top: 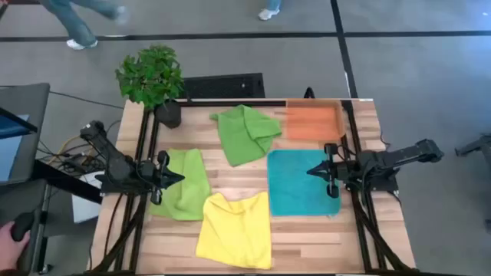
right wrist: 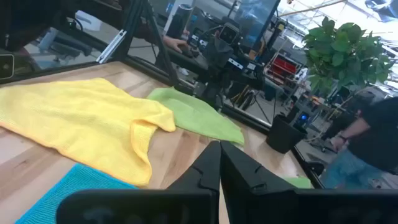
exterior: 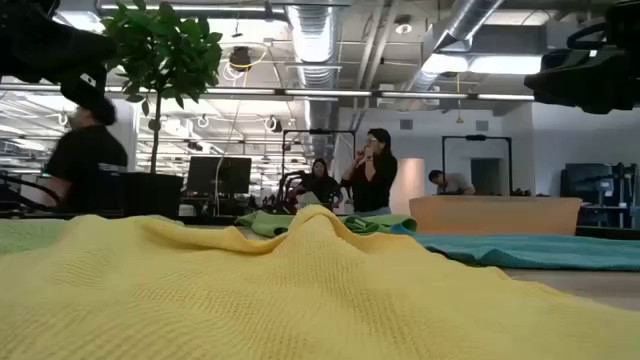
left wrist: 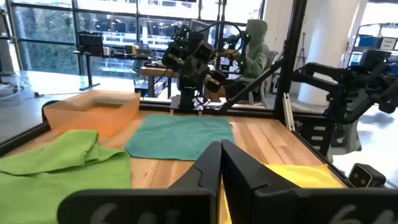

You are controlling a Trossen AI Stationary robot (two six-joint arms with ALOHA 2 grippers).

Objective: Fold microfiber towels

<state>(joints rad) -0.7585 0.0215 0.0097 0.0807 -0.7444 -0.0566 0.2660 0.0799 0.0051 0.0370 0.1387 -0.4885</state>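
Four towels lie on the wooden table. A lime towel [top: 181, 182] lies at the left under my left gripper [top: 179, 178], which is shut and held above it. A crumpled green towel [top: 246, 132] lies at the far middle. A yellow towel [top: 236, 228] lies at the near middle with a corner turned over. A teal towel [top: 301, 182] lies flat at the right, its right part under my right gripper [top: 311, 171], which is shut. Both grippers show shut in their wrist views, the left [left wrist: 221, 149] and the right [right wrist: 219, 149].
An orange tray [top: 313, 121] stands at the far right corner. A potted plant [top: 152, 79] stands at the far left corner. Dark frame rails run along the table's left and right sides. People stand and sit in the room beyond the table.
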